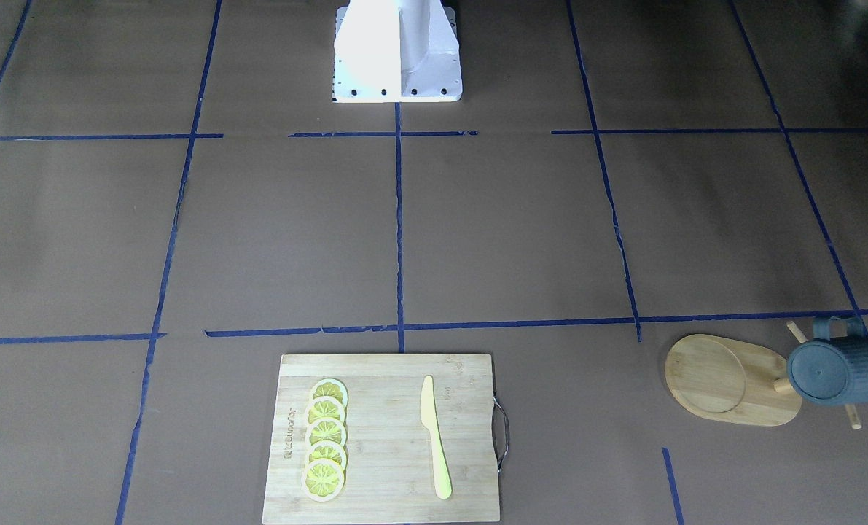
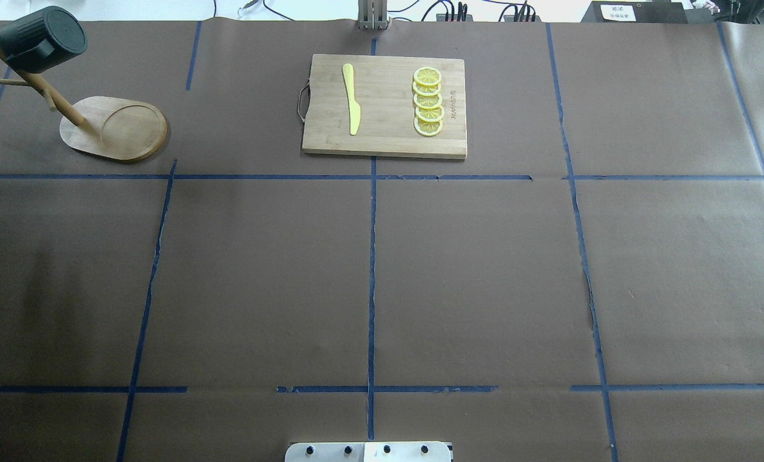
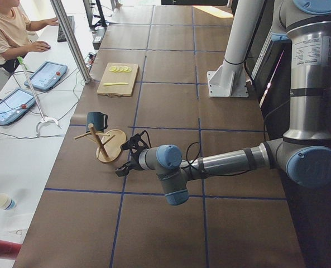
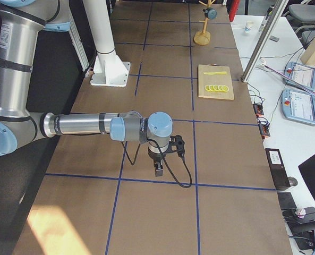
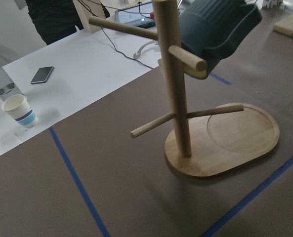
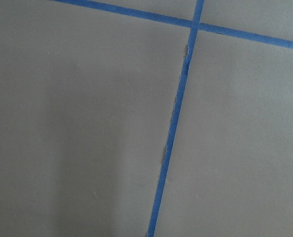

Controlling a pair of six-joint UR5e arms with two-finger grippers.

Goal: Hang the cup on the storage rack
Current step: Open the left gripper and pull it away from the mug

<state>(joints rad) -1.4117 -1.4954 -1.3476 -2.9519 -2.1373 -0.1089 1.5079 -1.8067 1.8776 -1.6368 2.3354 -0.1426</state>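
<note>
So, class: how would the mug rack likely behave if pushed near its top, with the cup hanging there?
Probably top-heavy: the cup hangs high on the storage rack, off to one side. The broad oval base should resist tipping somewhat. Being stiff-looking wood, it would likely slide or topple whole, not bend.

Counter (image 2: 484, 269) was covered in brown paper, blue tape lines (image 2: 372, 289) crossed it in a grid, bamboo cutting board (image 2: 388, 138) lay flat by its far edge, storage rack (image 2: 135, 125) stood at the far left corner, white robot mount (image 2: 369, 451) sat at the near edge
</note>
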